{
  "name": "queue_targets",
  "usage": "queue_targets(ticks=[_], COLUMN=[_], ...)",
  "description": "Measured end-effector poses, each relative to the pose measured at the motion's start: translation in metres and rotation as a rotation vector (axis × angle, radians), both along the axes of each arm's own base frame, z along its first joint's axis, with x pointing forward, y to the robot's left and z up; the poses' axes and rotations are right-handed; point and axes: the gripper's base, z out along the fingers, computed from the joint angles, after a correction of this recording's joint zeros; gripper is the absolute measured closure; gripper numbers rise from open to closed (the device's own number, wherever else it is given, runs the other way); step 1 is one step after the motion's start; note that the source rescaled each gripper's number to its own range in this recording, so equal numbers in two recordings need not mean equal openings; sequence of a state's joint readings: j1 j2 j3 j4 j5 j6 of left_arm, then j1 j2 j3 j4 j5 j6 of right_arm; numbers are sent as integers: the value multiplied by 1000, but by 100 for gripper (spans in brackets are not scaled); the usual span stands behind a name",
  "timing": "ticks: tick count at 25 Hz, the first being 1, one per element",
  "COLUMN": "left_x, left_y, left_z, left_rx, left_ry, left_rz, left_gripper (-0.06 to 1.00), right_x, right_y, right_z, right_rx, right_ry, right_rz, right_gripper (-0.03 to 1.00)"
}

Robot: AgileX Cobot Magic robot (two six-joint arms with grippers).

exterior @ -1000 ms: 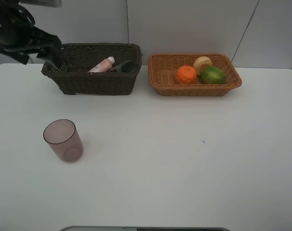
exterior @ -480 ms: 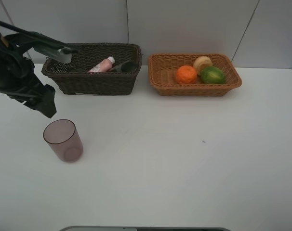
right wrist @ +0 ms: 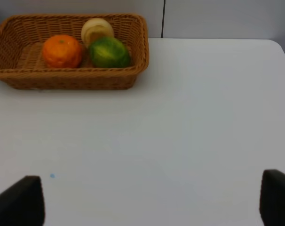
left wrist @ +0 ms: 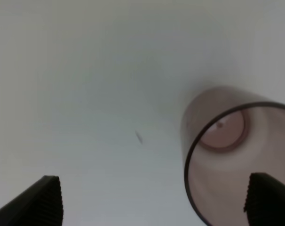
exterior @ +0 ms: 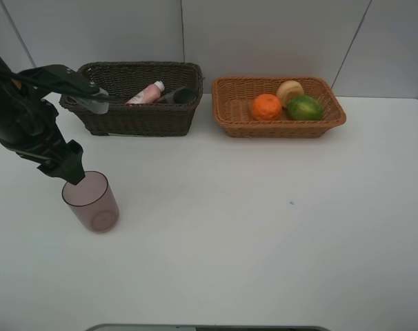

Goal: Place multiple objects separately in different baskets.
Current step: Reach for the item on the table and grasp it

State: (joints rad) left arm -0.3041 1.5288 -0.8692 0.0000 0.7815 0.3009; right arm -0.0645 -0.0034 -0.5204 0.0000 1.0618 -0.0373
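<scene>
The translucent mauve cup stands upright on the white table at the front left; it also shows in the left wrist view. My left gripper is open and just above the cup's far-left rim. In the left wrist view the left gripper has one fingertip over the cup's mouth and the other outside it. The pink bottle and dark grey pump bottle lie in the dark basket. The orange, green fruit and peach-like fruit lie in the tan basket. My right gripper is open and empty.
Both baskets stand side by side along the back wall. In the right wrist view the tan basket holds the orange, green fruit and peach-like fruit. The right arm does not show in the exterior view.
My left arm has swung from over the dark basket's left end down and forward to the cup's rim. The cup and the things in the baskets have not moved.
</scene>
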Motion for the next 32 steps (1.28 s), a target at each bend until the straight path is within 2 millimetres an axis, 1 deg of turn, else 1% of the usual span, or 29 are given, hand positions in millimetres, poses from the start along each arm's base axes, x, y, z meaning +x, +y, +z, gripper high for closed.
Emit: queue_targets(ticks=[6, 14, 21, 24, 26, 27, 29, 30, 32], left_x=[5, 16, 12, 11, 12, 12, 12, 12, 12], left_y=[-4, -7, -6, -6, -6, -6, -6, -6, -6], left_z=[-18, -39, -64, -69, -69, -69, -69, -69, -69], left_rx=[4, -1, 1, 3, 2, 2, 2, 1, 0], left_ry=[52, 33, 36, 40, 37, 37, 37, 38, 38], left_rz=[3, 3, 4, 4, 4, 4, 4, 5, 6], left_gripper=[-5, -5, -5, -5, -3, 2, 18, 31, 61], right_x=[0, 0, 0, 0, 0, 0, 0, 0, 0], right_y=[0, 0, 0, 0, 0, 0, 0, 0, 0], right_z=[0, 0, 0, 0, 0, 0, 0, 0, 0], right_rx=[0, 0, 0, 0, 0, 0, 0, 0, 0], right_ry=[0, 0, 0, 0, 0, 0, 0, 0, 0], right_rz=[0, 0, 0, 0, 0, 0, 0, 0, 0], right_gripper=[4, 4, 4, 4, 4, 4, 4, 4, 4])
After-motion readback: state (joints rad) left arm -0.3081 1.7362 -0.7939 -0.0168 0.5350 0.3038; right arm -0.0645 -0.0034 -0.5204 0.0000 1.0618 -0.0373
